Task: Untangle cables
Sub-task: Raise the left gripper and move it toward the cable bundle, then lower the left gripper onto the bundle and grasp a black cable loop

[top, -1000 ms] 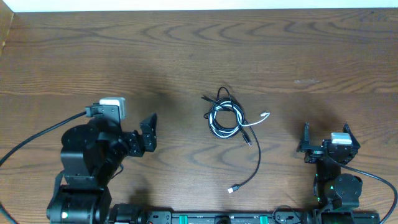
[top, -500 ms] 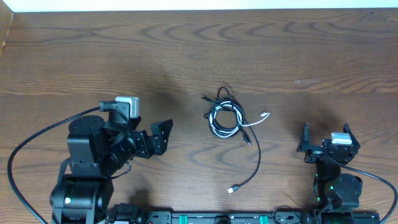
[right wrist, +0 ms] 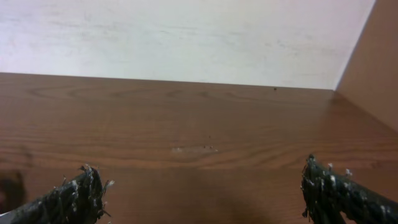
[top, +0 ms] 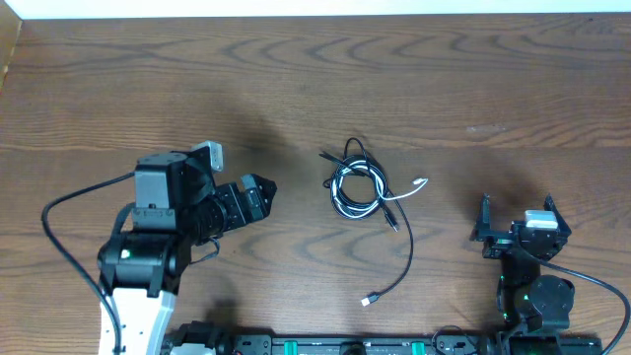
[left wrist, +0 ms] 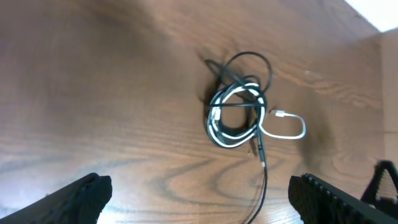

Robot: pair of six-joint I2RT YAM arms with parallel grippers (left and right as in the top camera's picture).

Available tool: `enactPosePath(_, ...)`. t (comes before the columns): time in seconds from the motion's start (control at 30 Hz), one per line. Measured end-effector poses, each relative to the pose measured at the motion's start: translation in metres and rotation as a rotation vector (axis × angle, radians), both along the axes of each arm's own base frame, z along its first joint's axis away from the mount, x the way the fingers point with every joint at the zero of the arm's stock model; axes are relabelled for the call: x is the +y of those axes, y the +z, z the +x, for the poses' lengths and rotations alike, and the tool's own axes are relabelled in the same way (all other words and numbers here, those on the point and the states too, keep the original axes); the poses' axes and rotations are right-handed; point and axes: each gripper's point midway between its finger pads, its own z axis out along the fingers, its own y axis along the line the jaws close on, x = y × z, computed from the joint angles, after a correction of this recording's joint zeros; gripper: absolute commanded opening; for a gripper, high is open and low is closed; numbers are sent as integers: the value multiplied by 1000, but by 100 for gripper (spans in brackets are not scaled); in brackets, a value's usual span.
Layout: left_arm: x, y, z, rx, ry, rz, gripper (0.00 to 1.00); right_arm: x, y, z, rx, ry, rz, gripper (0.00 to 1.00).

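Left fingers (top: 258, 195) nearer thin coiled cables (top: 338, 194)

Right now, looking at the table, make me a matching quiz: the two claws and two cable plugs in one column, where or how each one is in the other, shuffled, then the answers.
Column one:
1. left claw
2. right claw
3. white cable's plug
4. long black cable's plug

Column two:
A. lowest in the overhead view, at the end of a trailing tail
B. just right of the coil
C. open, left of the coil, pointing at it
D. open, at the far right, away from the cables

Pairs: 1-C, 2-D, 3-B, 4-A
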Motion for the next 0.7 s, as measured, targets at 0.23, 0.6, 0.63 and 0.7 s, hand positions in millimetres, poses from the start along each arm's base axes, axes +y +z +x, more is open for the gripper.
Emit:
enactPosePath(0.23, 3, -12, -3, 73, 50, 19, 96, 0, 0, 0, 0, 0, 0, 99)
enactPosePath(0.6, -15, -16, -12, 71, 68, 185, 96, 0, 0, 0, 0, 0, 0, 99)
enactPosePath(0.63, -18, -16, -11, 65, 62, 194, 96, 0, 0, 0, 0, 0, 0, 99)
enactPosePath(0.7, -31, -17, -5, 47, 43, 196, 96, 0, 0, 0, 0, 0, 0, 99)
